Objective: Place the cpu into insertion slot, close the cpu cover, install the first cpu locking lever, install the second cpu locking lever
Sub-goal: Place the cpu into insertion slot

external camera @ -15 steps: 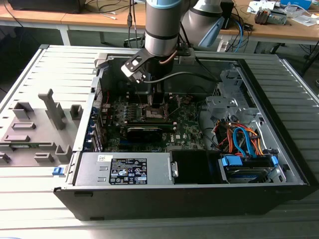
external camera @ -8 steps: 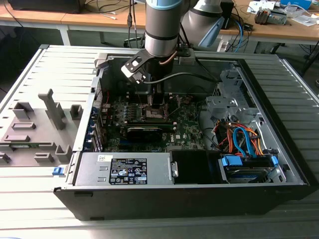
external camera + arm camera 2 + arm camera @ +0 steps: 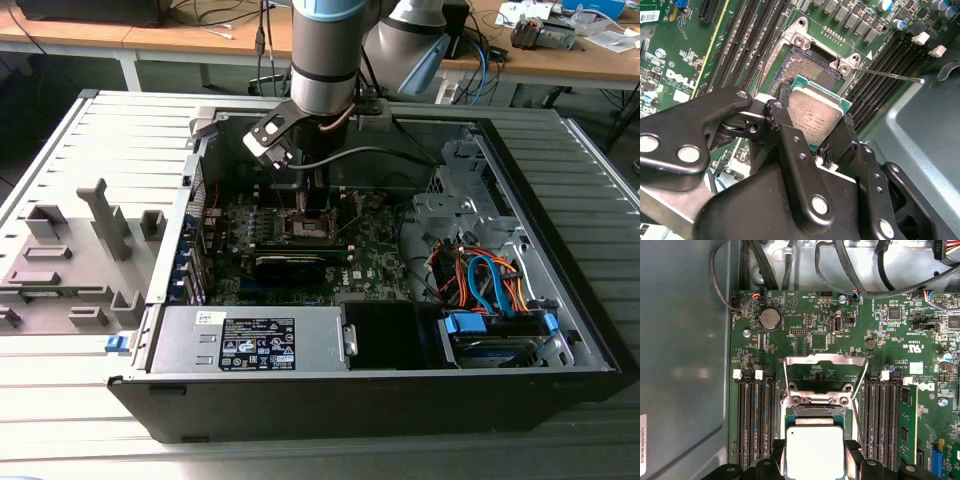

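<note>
In both wrist views my gripper [image 3: 816, 119] [image 3: 814, 456] is shut on the cpu [image 3: 815, 107] [image 3: 814, 447], a pale silver square chip on a green edge. One black finger presses each of two opposite sides. The chip hangs slightly tilted just above the open insertion slot [image 3: 802, 70] [image 3: 812, 411], whose contact field shows beyond it. The cpu cover [image 3: 822, 360], a thin silver frame, stands swung open past the slot. A thin metal locking lever [image 3: 892, 75] juts out free beside the slot. In the exterior view the gripper [image 3: 315, 208] reaches down over the motherboard [image 3: 375, 250].
Black memory slots [image 3: 757, 420] [image 3: 882, 415] flank the socket. A black card [image 3: 290, 265] lies close to the gripper. The open computer case [image 3: 300, 400] holds a power supply [image 3: 250, 340] and drive cables [image 3: 485, 280]. A grey fixture [image 3: 70, 260] stands at the exterior view's left.
</note>
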`<control>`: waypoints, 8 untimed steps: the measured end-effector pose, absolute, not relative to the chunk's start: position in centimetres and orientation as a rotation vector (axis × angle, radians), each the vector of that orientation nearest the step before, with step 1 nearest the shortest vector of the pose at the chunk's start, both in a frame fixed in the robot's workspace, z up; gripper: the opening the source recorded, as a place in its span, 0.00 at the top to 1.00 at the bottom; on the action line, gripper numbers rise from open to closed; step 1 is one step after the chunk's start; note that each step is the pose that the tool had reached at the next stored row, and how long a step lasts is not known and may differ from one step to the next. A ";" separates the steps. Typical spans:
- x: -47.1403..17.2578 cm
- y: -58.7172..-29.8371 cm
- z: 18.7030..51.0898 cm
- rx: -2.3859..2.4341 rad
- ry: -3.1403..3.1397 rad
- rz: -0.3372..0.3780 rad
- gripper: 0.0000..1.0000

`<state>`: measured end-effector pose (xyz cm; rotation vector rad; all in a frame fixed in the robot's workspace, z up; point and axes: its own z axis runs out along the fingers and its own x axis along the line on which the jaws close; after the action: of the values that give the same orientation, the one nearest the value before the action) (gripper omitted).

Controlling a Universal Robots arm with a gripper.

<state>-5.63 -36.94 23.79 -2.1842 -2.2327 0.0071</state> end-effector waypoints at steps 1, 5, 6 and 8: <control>-5.6 -36.9 23.8 -2.184 -2.233 0.007 0.45; -5.6 -36.9 23.7 -2.184 -2.233 0.007 0.45; -5.6 -36.9 23.7 -2.184 -2.233 0.007 0.45; -5.6 -36.9 23.6 -2.184 -2.233 0.007 0.45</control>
<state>-5.63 -36.94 23.61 -2.1842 -2.2327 0.0072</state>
